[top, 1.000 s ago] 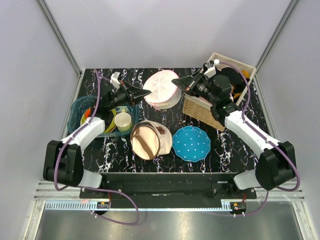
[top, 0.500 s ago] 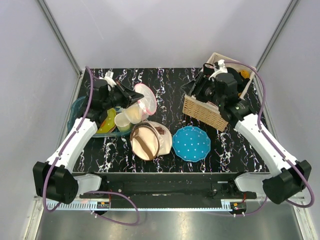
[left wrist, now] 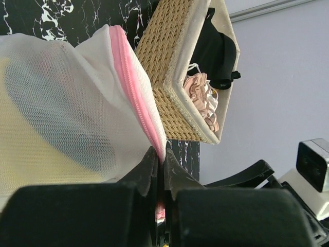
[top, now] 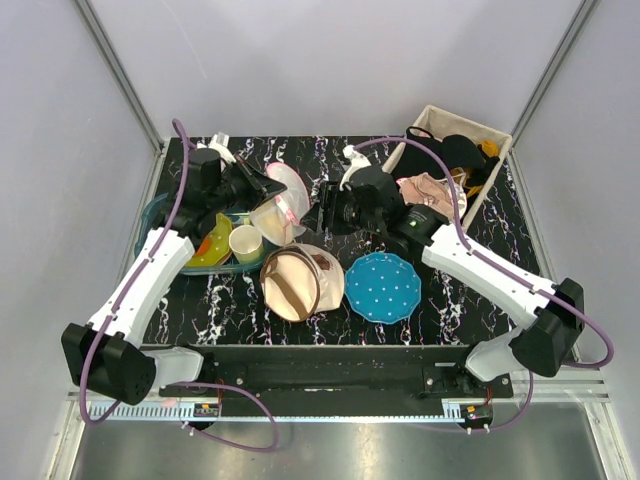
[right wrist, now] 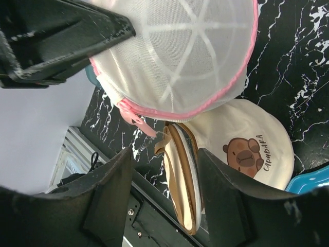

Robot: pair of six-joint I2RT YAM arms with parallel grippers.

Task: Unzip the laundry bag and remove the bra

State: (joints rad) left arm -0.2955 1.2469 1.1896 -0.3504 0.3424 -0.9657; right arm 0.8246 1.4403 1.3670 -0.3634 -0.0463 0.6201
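Note:
The laundry bag [top: 283,205], a white mesh dome with a pink rim, hangs tilted above the table. My left gripper [top: 270,188] is shut on its pink zipper edge, and the jaws pinch that edge in the left wrist view [left wrist: 163,159]. My right gripper [top: 316,215] is open just right of the bag. In the right wrist view it [right wrist: 165,154] holds nothing and sits just below the bag [right wrist: 190,51] and its pink zipper pull [right wrist: 139,123]. The bra [top: 428,190], pink and lacy, lies in the wicker basket [left wrist: 175,87].
A beige capybara bag [top: 300,280] with brown straps lies in front of the laundry bag. A blue dotted plate [top: 382,287] is to its right. At the left is a blue bin [top: 160,225] with yellow items and a cup [top: 246,242]. Black clothing [top: 460,155] fills the basket's back.
The left gripper lifted the bag off the table and tilted it. The right arm went to the basket, opened, then swung left to the bag. The pink garment now shows in the basket.

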